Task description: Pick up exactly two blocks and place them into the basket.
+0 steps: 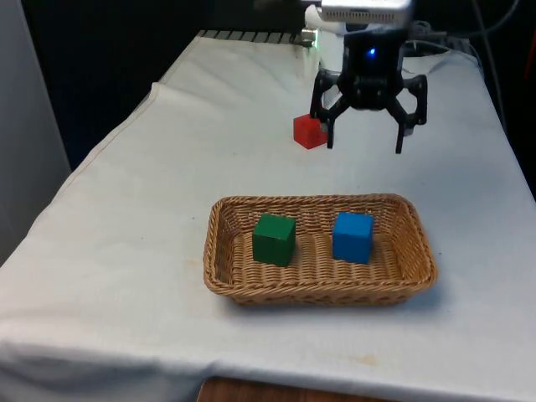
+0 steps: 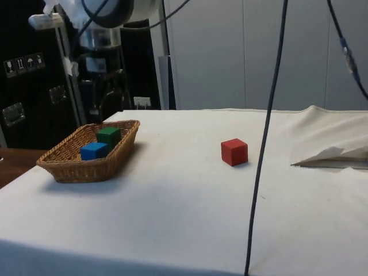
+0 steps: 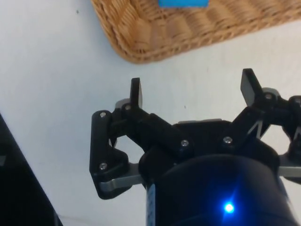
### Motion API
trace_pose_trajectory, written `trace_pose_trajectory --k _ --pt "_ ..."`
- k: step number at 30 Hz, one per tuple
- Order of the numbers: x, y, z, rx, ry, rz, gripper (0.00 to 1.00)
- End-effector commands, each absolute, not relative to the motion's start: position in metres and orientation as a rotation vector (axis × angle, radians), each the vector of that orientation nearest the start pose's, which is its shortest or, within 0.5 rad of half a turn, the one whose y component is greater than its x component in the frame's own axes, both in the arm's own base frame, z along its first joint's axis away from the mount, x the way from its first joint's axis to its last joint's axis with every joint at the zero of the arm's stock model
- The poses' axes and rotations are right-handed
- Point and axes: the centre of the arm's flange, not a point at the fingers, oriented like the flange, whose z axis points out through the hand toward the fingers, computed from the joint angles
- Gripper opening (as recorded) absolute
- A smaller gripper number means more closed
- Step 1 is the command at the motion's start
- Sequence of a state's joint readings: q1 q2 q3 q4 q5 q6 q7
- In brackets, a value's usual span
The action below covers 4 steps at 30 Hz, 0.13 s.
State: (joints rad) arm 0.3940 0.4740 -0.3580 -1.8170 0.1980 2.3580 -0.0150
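A woven wicker basket point(image 1: 226, 275) sits near the front of the table. Inside it stand a green block point(image 1: 274, 239) and a blue block point(image 1: 353, 236), side by side and apart. In the side view the basket point(image 2: 122, 148) holds the same green block point(image 2: 108, 134) and blue block point(image 2: 94, 150). A red block point(image 1: 308, 131) rests on the cloth behind the basket, also seen as the red block point(image 2: 234, 152) alone on the cloth. My gripper point(image 1: 364, 141) hangs open and empty above the table, beyond the basket. The wrist view has the open gripper point(image 3: 193, 92) over bare cloth near the basket's corner point(image 3: 141, 42).
The white cloth point(image 1: 126, 251) covers the table and is rumpled into a fold point(image 2: 330, 152) at one side. A dark cable point(image 2: 264, 144) hangs down in front of the side camera.
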Motion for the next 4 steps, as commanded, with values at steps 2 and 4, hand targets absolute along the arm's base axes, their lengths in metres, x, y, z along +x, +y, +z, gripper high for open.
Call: trace_pose_trajectory --k 2,4 --pt "0.6470 0.0449 0.3041 -3.157 0.064 -0.168 1.00" --pt "0.6466 0.0448 0.3045 -3.152 0.058 -0.152 1.00"
